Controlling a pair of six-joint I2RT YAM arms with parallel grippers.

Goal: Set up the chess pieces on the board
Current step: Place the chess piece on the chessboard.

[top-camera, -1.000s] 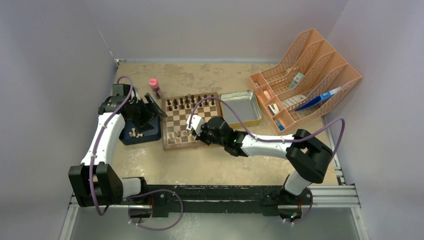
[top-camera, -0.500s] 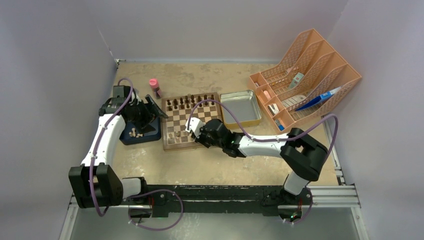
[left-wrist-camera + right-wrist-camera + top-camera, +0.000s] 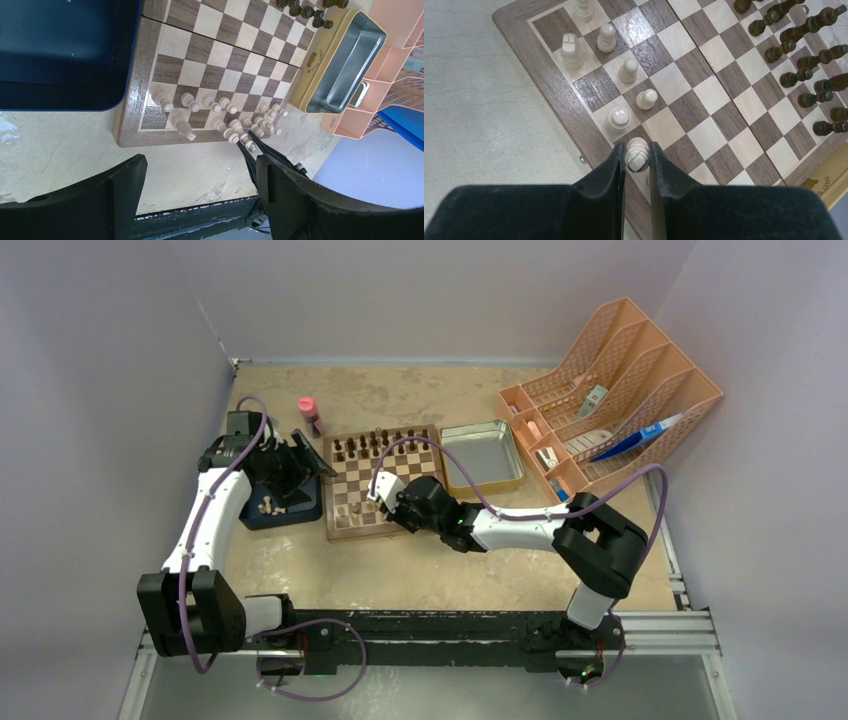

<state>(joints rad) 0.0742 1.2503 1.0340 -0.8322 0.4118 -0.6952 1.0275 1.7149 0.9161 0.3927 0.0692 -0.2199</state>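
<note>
The board (image 3: 400,476) lies mid-table, with dark chess pieces (image 3: 375,444) along its far rows and pale ones (image 3: 628,70) along its near rows. My right gripper (image 3: 382,508) is low over the board's near edge. In the right wrist view it (image 3: 637,159) is shut on a pale piece with a slotted top (image 3: 637,150), upright on a near-row square beside another pale piece (image 3: 618,119). My left gripper (image 3: 290,466) hovers open and empty over the dark blue tray (image 3: 300,514), its jaws wide apart in the left wrist view (image 3: 200,200). A few pale pieces (image 3: 268,506) lie in that tray.
A metal tin (image 3: 483,454) sits against the board's right side. An orange file rack (image 3: 610,390) stands at the back right. A pink-capped bottle (image 3: 309,412) stands behind the board's left corner. The walls close in on the left and at the back.
My right gripper has come down a little over the board's near edge. The left arm has not moved.
</note>
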